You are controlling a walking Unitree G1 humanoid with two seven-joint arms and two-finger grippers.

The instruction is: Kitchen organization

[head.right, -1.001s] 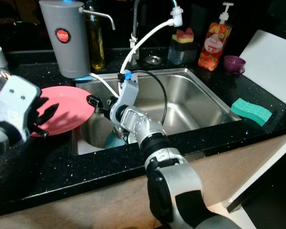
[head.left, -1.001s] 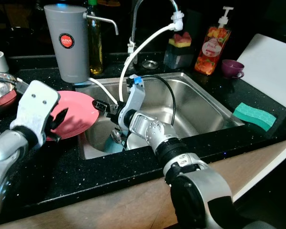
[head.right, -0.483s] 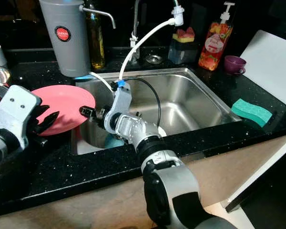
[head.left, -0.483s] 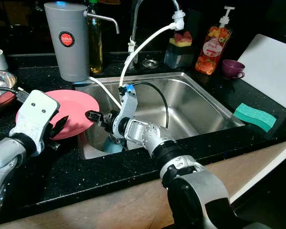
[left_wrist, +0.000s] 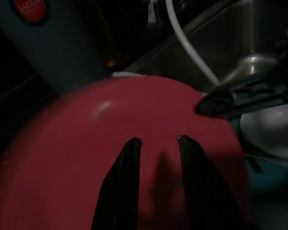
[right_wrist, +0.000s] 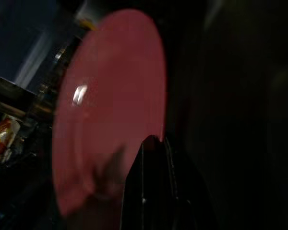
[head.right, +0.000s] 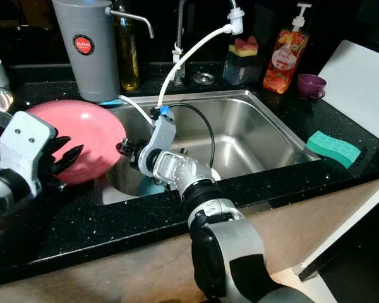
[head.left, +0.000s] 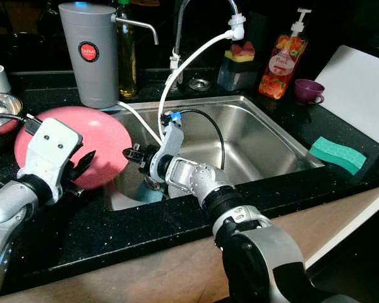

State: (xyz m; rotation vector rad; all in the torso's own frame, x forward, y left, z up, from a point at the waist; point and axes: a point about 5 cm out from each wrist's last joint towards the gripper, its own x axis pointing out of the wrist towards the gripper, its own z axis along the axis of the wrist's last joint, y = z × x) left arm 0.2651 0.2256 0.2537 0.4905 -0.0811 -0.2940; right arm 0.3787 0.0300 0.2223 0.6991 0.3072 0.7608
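Standing behind the sink (head.left: 284, 148) are a grey canister (head.left: 88, 53), oil bottle (head.left: 126, 60) and soap bottle (head.left: 279, 63). A tilted pink plate (head.left: 104, 148) hangs at its left rim. Right gripper (head.left: 134, 155) pinches the plate's edge; left gripper (head.left: 83, 165) sits slightly parted over it. White and teal dishes (head.left: 153, 192) lie inside.

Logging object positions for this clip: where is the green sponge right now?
In the left eye view, the green sponge lies on the black counter right of the sink, below the white cutting board.

A black counter (head.left: 82, 221) carried a grey dispenser (head.left: 91, 53), soap bottle (head.left: 280, 60), purple cup (head.left: 307, 90), green sponge (head.left: 336, 153) and white board (head.left: 360, 88).
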